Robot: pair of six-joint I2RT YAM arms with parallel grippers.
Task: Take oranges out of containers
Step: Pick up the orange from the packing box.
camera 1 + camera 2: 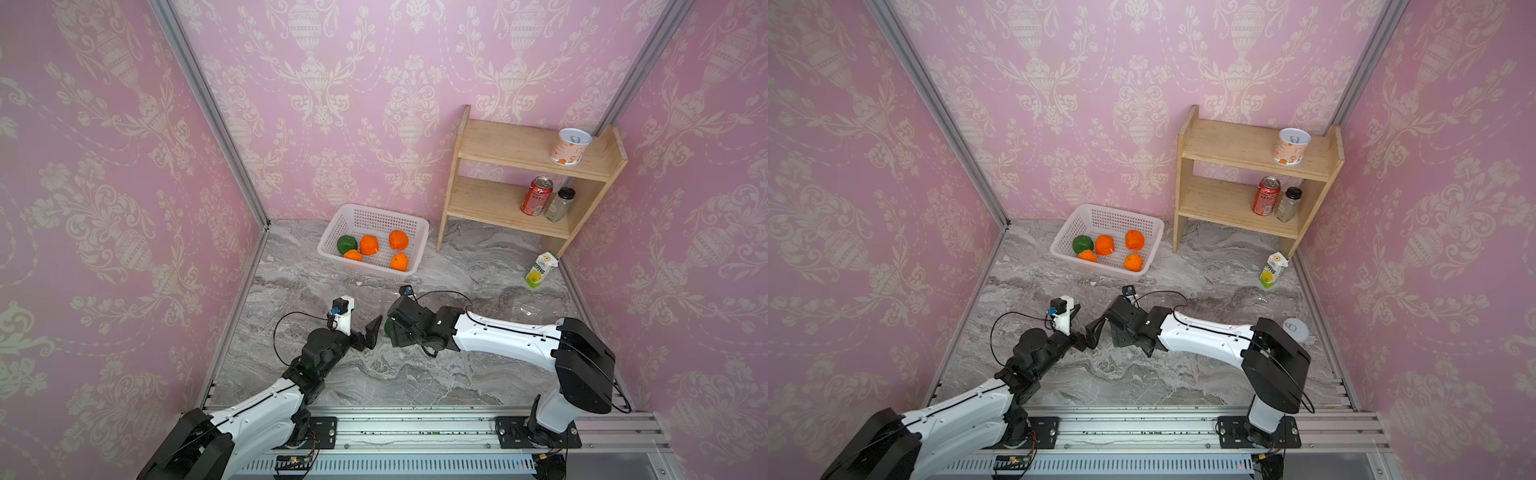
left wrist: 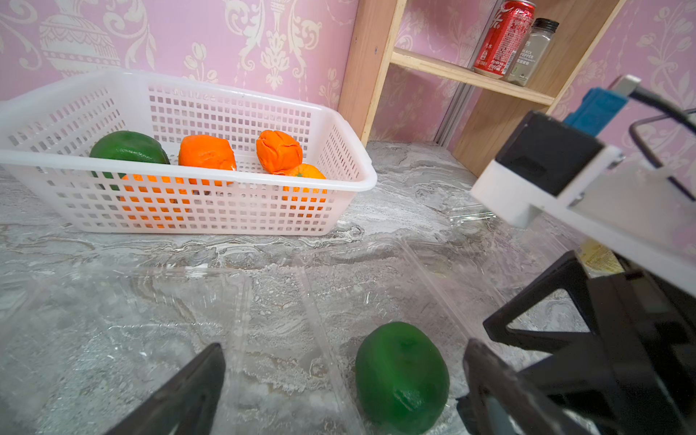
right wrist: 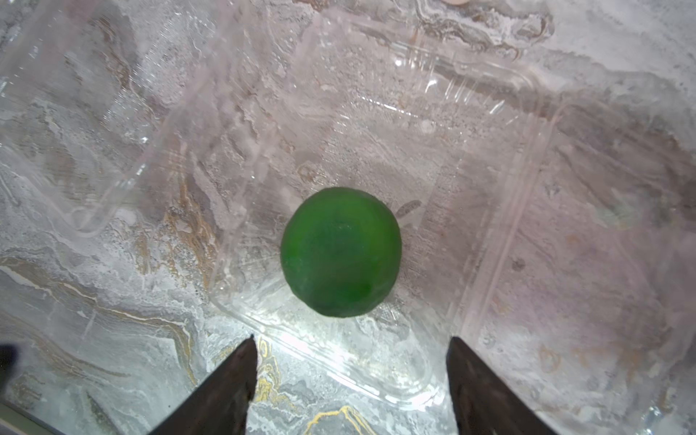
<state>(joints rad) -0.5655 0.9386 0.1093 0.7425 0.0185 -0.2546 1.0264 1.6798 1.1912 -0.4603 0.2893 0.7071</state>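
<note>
The left hand (image 1: pixel 370 332) reaches in low over the grey marbled table (image 1: pixel 374 374). Its black fingers are spread wide and grip nothing. It sits just beside the clear box, probably so it can steady thin plastic that would otherwise skid when the fruit is lifted.

Behind it, against the back wall, stands a white perforated plastic basket (image 1: pixel 386 214) holding five lumpy round oranges (image 1: pixel 369 244), four bright orange and one green. That makes it look like the drop-off, with most of the job done.

Between the two hands lies a shallow clear plastic clamshell box (image 3: pixel 414 158), open at the top. One dark green orange (image 3: pixel 341 252) rests on its floor near the front rim. More clear plastic lies alongside, but I cannot tell whether it is a lid or a second box.

The right hand (image 3: pixel 351 339) points down over that rim. Its fingers stand wider apart than the fruit and do not touch it. The hand is released and empty, and looks set to straddle the orange.

Far right, a pale wooden two-tier shelf (image 1: pixel 498 145) with a red drink can (image 1: pixel 537 195) stands well apart from the work.
</note>
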